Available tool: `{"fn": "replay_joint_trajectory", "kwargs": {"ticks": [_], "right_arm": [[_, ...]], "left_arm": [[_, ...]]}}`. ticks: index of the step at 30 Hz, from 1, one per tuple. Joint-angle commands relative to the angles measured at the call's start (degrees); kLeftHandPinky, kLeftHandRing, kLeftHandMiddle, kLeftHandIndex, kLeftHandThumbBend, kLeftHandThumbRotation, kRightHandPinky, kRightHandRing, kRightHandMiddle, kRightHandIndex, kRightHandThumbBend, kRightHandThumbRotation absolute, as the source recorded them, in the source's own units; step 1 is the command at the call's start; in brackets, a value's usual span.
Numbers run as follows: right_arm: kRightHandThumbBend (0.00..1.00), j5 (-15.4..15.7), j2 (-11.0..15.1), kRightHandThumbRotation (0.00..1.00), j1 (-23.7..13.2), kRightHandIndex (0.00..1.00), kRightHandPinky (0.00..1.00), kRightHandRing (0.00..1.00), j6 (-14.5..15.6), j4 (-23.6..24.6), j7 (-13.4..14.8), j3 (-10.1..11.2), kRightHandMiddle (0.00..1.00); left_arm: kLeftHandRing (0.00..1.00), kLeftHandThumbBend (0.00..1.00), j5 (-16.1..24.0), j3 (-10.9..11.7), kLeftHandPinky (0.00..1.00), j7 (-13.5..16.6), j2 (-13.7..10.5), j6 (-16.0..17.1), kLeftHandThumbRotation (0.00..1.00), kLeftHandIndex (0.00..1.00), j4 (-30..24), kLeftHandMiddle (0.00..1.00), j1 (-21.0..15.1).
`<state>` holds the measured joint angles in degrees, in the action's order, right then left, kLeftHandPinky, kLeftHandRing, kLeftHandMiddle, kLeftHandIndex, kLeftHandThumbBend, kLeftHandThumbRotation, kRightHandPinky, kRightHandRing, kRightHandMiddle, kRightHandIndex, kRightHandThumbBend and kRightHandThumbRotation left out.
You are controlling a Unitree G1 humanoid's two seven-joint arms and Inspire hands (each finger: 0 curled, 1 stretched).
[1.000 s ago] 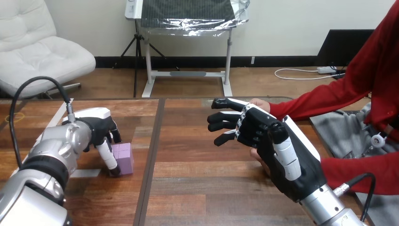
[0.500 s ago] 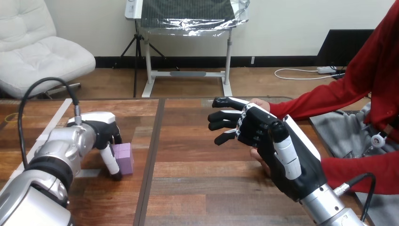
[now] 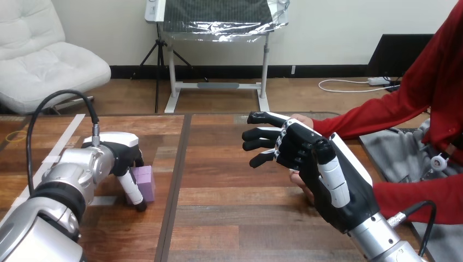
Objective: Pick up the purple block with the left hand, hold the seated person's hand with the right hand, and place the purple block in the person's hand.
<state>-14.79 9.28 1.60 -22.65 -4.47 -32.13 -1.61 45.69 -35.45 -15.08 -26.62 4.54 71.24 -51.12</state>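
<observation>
On the left of the wooden table (image 3: 229,218), the purple block (image 3: 146,183) rests on the surface. The robot's left hand (image 3: 117,153) is at its left side, fingers and thumb spread open about it. At right, the right hand (image 3: 327,180) is raised, its fingers (image 3: 259,132) straight and apart, with the person's hand (image 3: 301,118) just behind it.

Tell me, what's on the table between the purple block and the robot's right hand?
Between the purple block and the right hand lies only bare table, crossed by a dark seam, in the head view.
</observation>
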Motion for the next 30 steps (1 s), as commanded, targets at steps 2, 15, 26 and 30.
{"fn": "replay_joint_trajectory", "kwargs": {"ticks": [2, 15, 26, 30], "right_arm": [[0.79, -0.79, 0.18, 1.00, -3.36, 0.80, 0.60, 0.72, -0.58, 1.98, 0.24, 0.74, 0.74], [0.78, -0.92, 0.20, 1.00, -3.38, 0.80, 0.59, 0.72, -0.37, 1.99, 0.17, 0.71, 0.74], [0.78, -0.80, 0.21, 1.00, -3.49, 0.80, 0.59, 0.72, -0.71, 1.75, 0.08, 0.71, 0.74], [0.78, -1.09, 0.19, 1.00, -3.52, 0.80, 0.59, 0.72, -0.65, 1.68, -0.13, 0.71, 0.74]], "left_arm": [[0.86, 0.86, 0.47, -0.43, 0.74, 0.81, -0.46, 0.20, 0.29, 0.81, -1.94, 0.86, -1.99], [0.81, 0.84, -1.10, 0.84, 0.72, -0.05, -0.16, -0.24, 0.23, 0.78, -1.79, 0.82, -1.95], [0.56, 0.80, -3.39, 2.43, 0.45, 1.06, -0.04, 0.12, 0.08, 0.70, -1.60, 0.64, -1.33], [0.50, 0.77, -4.27, 2.92, 0.40, 1.66, -0.05, 0.29, 0.03, 0.65, -1.39, 0.58, -1.06]]}}
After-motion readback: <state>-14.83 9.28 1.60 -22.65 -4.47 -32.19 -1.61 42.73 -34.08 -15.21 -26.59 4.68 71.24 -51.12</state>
